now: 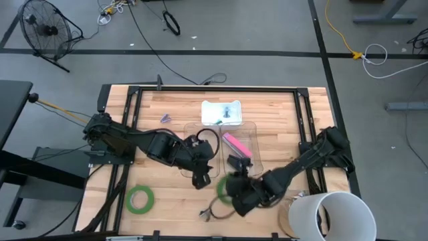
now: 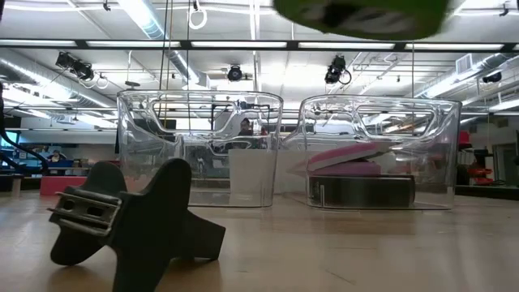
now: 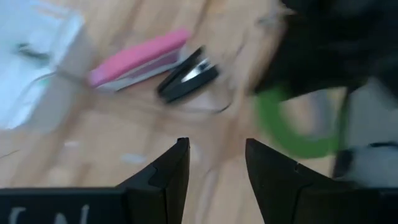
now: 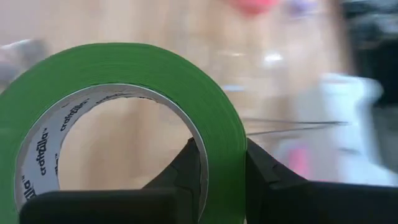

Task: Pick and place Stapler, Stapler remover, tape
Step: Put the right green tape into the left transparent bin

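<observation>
My right gripper (image 1: 235, 192) is shut on a green tape roll (image 4: 118, 74) and holds it in the air near the table's front middle; the low view shows the roll (image 2: 361, 15) high above the wood. My left gripper (image 3: 216, 152) hovers open just left of it, nothing between its fingers. A pink stapler (image 1: 235, 144) lies beside a black object (image 2: 361, 191) inside the right-hand clear bin (image 1: 249, 134). A black staple remover (image 2: 122, 219) stands on the table near the front edge. A second green tape roll (image 1: 140, 199) lies flat at the front left. My right gripper pinches the roll's wall (image 4: 225, 146) with one finger (image 4: 189, 171) inside the ring and the other (image 4: 270, 177) outside it. The fingers slant downward across the wall. The roll is lifted clear of the table, its hole facing the wrist camera.
Two clear bins (image 1: 200, 137) stand side by side mid-table, with a white tray (image 1: 221, 112) behind them. A white bucket (image 1: 334, 214) sits at the front right corner. Bare wood lies between the front-left roll and the arms.
</observation>
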Robot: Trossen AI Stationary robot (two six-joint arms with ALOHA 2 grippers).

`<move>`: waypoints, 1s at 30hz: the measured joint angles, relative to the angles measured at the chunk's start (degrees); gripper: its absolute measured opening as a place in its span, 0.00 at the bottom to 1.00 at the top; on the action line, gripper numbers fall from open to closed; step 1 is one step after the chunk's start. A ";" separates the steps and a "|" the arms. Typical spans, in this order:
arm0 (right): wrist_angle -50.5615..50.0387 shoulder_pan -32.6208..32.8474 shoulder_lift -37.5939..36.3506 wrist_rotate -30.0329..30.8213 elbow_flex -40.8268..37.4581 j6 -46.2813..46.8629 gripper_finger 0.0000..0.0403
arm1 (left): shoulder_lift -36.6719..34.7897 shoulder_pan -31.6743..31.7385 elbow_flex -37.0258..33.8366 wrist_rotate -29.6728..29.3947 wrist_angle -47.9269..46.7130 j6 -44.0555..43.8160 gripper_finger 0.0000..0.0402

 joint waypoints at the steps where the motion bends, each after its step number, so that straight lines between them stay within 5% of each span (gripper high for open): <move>1: -1.55 -0.56 0.00 2.56 0.94 0.55 0.15 | -0.02 0.23 0.00 0.92 1.89 -0.31 0.40; 8: -8.53 -2.76 -0.57 12.78 3.86 0.71 0.15 | -0.01 2.49 0.00 6.58 9.44 -5.53 0.40; 30: -4.10 -4.04 -10.62 23.16 3.86 -8.01 0.15 | -0.28 4.91 0.04 6.23 12.87 -5.20 0.40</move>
